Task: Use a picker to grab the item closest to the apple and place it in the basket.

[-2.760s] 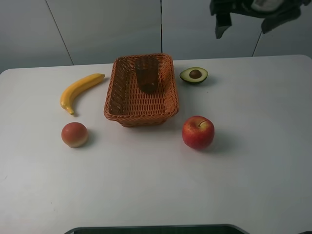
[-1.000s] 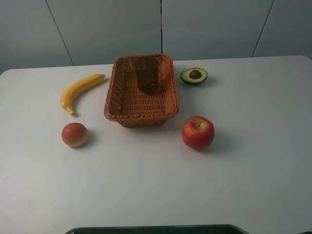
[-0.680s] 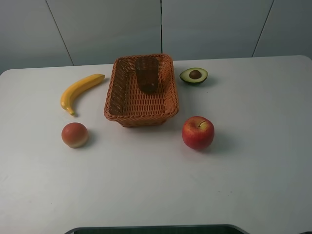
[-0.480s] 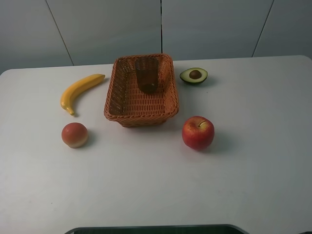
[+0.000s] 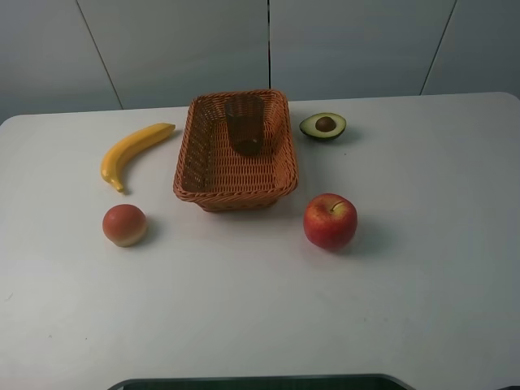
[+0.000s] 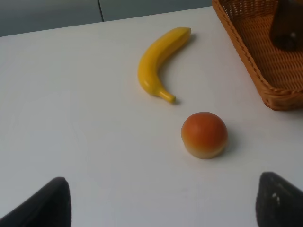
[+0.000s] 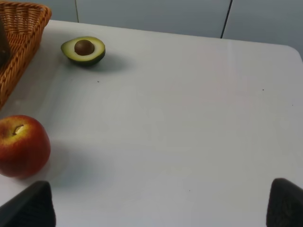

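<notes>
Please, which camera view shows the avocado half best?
The right wrist view shows the avocado half best: it appears large and unobstructed, with the brown pit and green flesh clear. The exterior high view shows it whole but smaller, beside the basket. The left wrist view does not show it.

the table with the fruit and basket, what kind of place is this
Most likely a robot lab test bench, not a kitchen. A bare white table stands against plain grey wall panels, with single fruits spaced out around a wicker basket: a banana, an apple and an avocado half.
</notes>
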Available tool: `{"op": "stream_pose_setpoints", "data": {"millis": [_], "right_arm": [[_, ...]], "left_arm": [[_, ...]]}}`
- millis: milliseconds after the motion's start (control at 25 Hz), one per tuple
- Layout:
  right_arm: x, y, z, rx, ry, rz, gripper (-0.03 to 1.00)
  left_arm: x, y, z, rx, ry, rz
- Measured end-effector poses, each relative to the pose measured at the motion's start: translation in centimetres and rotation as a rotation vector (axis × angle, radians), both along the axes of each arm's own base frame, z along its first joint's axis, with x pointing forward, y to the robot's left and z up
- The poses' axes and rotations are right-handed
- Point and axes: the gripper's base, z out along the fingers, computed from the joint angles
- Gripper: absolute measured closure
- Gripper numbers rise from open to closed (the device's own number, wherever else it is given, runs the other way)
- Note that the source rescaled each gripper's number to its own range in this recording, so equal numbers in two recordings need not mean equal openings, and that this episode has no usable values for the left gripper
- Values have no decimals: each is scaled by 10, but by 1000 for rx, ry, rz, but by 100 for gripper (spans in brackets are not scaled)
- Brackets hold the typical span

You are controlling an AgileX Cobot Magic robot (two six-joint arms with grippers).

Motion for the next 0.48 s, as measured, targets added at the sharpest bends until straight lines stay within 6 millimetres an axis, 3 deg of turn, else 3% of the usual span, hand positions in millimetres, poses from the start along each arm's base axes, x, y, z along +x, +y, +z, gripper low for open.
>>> {"op": "stream_pose_setpoints", "data": {"millis": [480], "right_arm": [[0,0,0,-2,0,1,0]], "left_arm": [[0,0,0,0,0,0]]}}
